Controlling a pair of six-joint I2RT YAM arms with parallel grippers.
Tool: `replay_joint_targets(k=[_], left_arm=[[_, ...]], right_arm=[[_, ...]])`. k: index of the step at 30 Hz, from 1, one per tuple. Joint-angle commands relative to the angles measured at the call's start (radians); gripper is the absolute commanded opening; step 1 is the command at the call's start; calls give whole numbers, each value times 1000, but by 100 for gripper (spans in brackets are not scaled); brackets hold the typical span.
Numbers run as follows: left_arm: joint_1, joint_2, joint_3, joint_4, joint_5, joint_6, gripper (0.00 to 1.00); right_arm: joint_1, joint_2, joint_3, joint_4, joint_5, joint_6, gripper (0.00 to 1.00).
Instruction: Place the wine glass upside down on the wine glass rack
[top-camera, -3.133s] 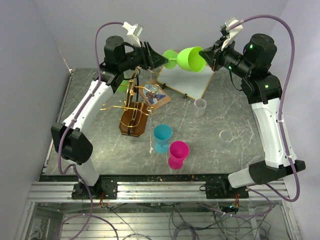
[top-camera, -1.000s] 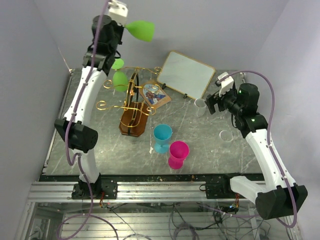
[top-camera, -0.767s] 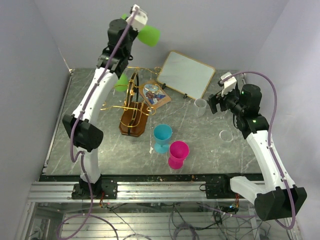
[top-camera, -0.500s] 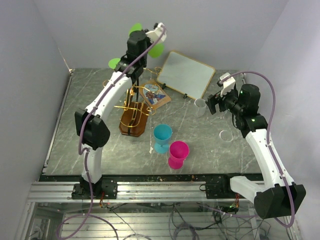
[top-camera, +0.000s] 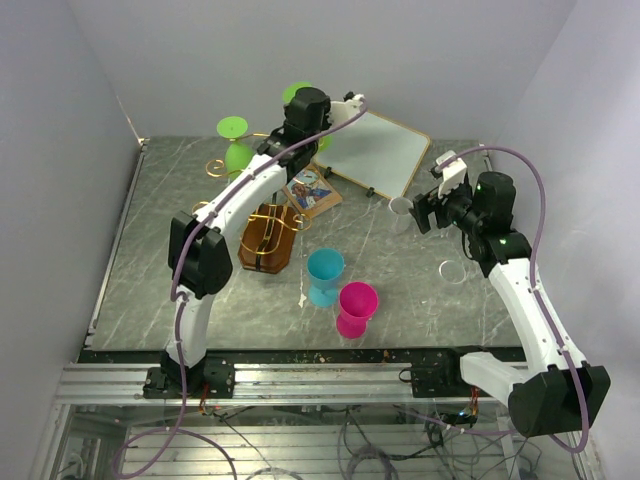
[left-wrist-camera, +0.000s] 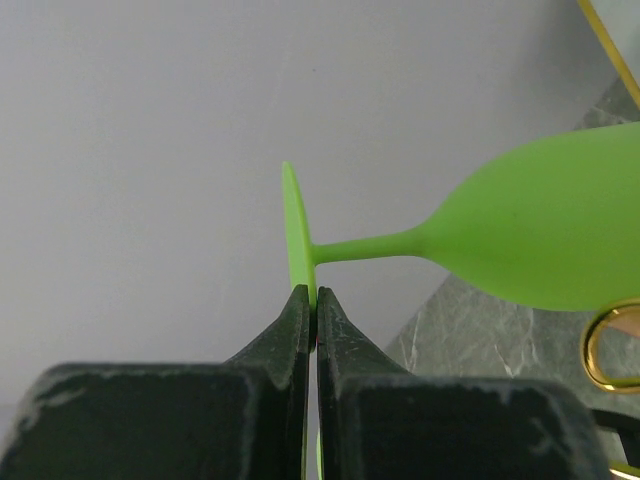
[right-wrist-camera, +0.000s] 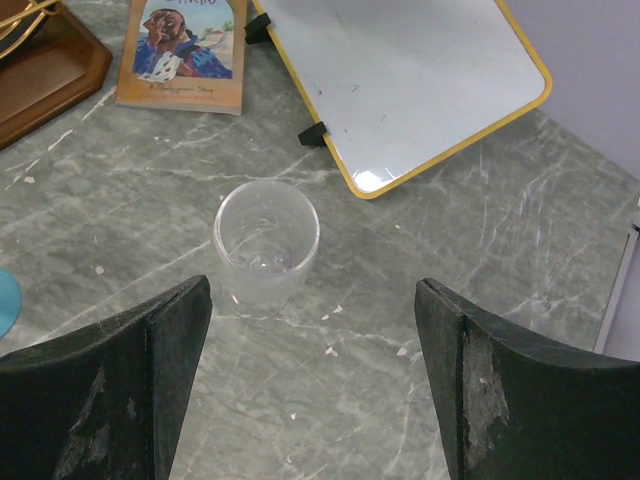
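Grey marble table (top-camera: 150, 270), pale walls (top-camera: 400, 50). My left pincer (left-wrist-camera: 312, 295) clamps the green wine glass (left-wrist-camera: 540, 235) by its foot rim, aloft behind the wine glass rack (top-camera: 265, 243). My right pincer (right-wrist-camera: 310, 290) stands apart, right of rack.

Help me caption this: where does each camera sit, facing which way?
Top external: above, behind the bases, facing down at the table; both arms show.
Left wrist: faces along shut left gripper at the wine glass.
Right wrist: faces down past the open right gripper at the clear cup.
Shared: top and right wrist show that cup.
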Motion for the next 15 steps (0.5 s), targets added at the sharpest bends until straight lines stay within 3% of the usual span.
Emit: replay_joint_targets(k=[1,15], left_arm=[[-14,-40,-16,-69,-47,47,7],[-54,-100,-108,-86,-76,19,7]], right_arm=[[9,10,-5,26,4,-9,82],[15,7,-17,33,0,-12,82]])
